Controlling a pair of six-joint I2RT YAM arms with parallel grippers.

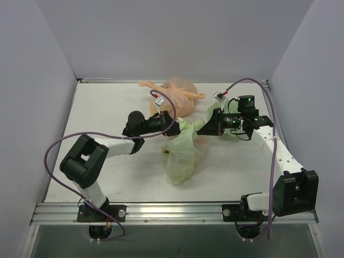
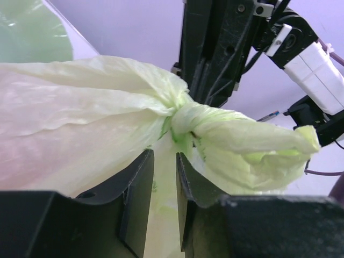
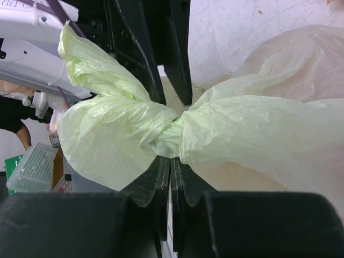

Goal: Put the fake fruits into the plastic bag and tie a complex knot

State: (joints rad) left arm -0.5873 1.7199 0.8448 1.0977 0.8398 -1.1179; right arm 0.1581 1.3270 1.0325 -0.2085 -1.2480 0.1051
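The pale green plastic bag (image 1: 183, 156) lies in the middle of the table, its top gathered into a twisted knot (image 2: 183, 121) that also shows in the right wrist view (image 3: 169, 134). My left gripper (image 1: 173, 124) comes in from the left; its jaws (image 2: 165, 166) stand a little apart with bag film in front of them just below the knot. My right gripper (image 1: 201, 129) comes in from the right; its jaws (image 3: 171, 161) are pressed together at the knot. A loose handle end (image 3: 91, 59) sticks up. The fake fruits are hidden inside the bag.
A peach-orange knotted bag (image 1: 180, 94) lies at the back, just behind both grippers. A pale green dish (image 1: 235, 133) sits under the right wrist. Walls close in on the left, back and right of the table.
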